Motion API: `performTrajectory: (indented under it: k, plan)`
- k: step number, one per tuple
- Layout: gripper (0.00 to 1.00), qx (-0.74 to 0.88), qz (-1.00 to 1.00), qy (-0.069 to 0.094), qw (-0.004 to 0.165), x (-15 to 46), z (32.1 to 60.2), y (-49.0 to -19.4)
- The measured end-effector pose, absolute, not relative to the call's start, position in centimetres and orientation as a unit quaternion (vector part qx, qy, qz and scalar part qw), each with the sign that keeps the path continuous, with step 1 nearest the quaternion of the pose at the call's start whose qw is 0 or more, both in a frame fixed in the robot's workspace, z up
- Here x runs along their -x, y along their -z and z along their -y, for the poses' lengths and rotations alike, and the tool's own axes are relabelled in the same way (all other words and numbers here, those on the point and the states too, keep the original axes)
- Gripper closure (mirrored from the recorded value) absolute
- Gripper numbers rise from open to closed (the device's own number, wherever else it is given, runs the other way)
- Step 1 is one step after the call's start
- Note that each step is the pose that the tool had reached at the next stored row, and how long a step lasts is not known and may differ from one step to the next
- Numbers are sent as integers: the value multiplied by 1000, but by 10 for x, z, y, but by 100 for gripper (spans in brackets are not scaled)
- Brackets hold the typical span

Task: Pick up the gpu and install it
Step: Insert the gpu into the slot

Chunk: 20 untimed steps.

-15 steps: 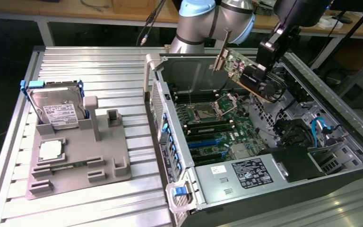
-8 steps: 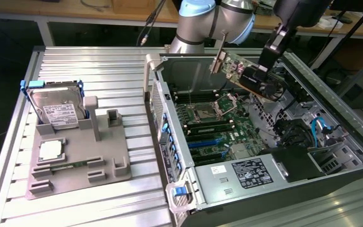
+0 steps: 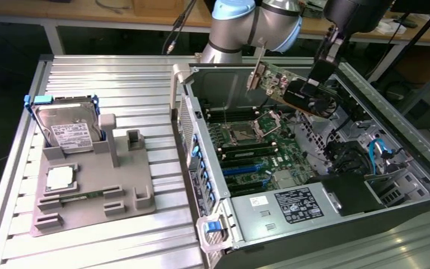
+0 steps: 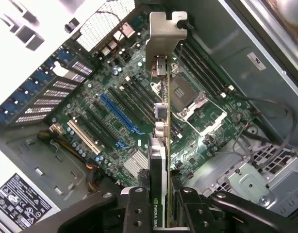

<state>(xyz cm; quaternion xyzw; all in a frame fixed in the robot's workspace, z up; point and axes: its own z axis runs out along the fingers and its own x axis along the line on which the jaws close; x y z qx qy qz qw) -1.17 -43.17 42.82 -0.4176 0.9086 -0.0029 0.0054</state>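
Observation:
The gpu (image 3: 284, 85) hangs in the air above the open computer case (image 3: 200, 185), tilted, its metal bracket toward the case's back wall. My gripper (image 3: 310, 89) is shut on its fan end. In the wrist view the gpu (image 4: 161, 131) appears edge-on as a slim blade, its silver bracket at the far end, and the gripper (image 4: 161, 213) clamps it from both sides with its black fingers (image 4: 138, 208). Below the card lies the green motherboard (image 4: 91, 97) with a long blue slot (image 4: 121, 114) and several black slots beside it. The card is clear of the board.
On the exterior view's left, a grey fixture (image 3: 125, 190) holds a silver hard drive (image 3: 69, 133) in a blue frame, a processor chip (image 3: 60, 178) and a green memory stick (image 3: 80, 195). Cables crowd the case's right end.

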Motion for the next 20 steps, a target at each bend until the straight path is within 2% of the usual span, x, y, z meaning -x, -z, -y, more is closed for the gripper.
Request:
performTrajectory:
  k: [20]
  plan:
    - [73, 576, -818, -6, 10, 12, 432, -425]
